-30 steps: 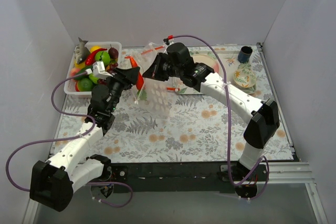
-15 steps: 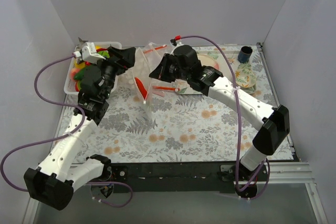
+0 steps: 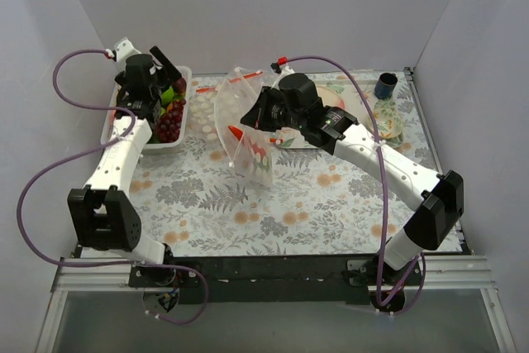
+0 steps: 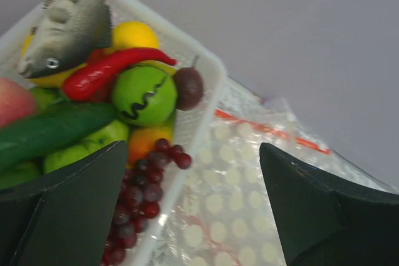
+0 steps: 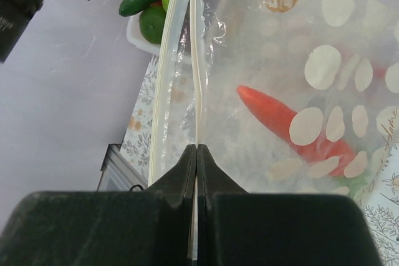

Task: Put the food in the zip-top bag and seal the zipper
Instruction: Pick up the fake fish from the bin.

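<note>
Tabletop (image 3: 331,204): floral print, boxed in by plain pale walls; a white basket (image 3: 111,126) sits at its far left.
Bag: the zip-top bag (image 3: 248,134) hangs just right of the basket with its zipper (image 4: 268,130) unsealed and a carrot (image 5: 287,123) inside.
Food: the fish (image 4: 65,23), grapes (image 4: 140,197) and other pieces lie in the basket.
Left pincer (image 4: 193,185): over the basket, spread wide, empty.
Right pincer (image 5: 197,154): right of the basket, clamped on one lip of the bag's mouth.
Risk: held by one lip only, the mouth may sag narrow; a piece carried from the basket could catch the rim and drop beside it, or tug the film loose.
</note>
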Motion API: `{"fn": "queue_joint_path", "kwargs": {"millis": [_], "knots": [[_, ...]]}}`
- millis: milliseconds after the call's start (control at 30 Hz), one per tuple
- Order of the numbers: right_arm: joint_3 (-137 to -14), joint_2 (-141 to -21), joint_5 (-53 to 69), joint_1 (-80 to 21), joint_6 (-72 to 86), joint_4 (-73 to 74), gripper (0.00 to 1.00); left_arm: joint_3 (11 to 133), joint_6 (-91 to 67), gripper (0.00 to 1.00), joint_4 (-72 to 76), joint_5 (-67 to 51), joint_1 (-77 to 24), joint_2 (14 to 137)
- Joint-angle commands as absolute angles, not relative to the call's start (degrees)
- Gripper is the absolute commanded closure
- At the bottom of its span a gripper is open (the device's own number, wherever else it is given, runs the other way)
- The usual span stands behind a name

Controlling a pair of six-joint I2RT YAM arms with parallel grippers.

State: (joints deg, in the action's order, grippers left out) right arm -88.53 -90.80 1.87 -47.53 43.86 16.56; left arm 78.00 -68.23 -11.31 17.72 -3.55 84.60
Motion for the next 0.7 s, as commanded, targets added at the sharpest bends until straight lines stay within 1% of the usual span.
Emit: {"fn": "queue_joint_path", "kwargs": {"millis": [0, 67, 100, 133, 500, 567, 667], "knots": [[-87.5, -88.2, 4.7, -47.5, 41.2, 15.2, 0.99, 84.4, -62.8, 0.12, -15.5, 22.1, 4.0, 89.8], [-87.2, -88.7, 5.3, -47.7, 40.3, 15.6, 0.99, 87.5, -64.0, 0.10, -16.0, 20.6, 6.4, 92.2], [-86.8, -88.9, 5.6, -47.8, 39.9, 15.6, 0.99, 88.6, -64.4, 0.03, -16.2, 19.2, 8.6, 93.5], [-86.0, -88.9, 5.8, -47.8, 39.6, 15.6, 0.99, 90.1, -64.8, 0.02, -16.2, 18.0, 9.6, 95.4], [-83.8, -90.3, 9.8, -47.9, 37.4, 12.0, 0.99, 99.9, -66.3, 0.02, -17.7, 11.0, 16.5, 109.0], [-83.4, -90.8, 10.7, -47.9, 37.6, 11.1, 0.99, 100.5, -66.8, 0.05, -17.7, 8.7, 17.2, 110.8], [-82.4, -91.0, 11.8, -48.0, 37.6, 10.4, 0.99, 101.4, -67.2, 0.06, -17.6, 6.3, 18.0, 112.8]]}}
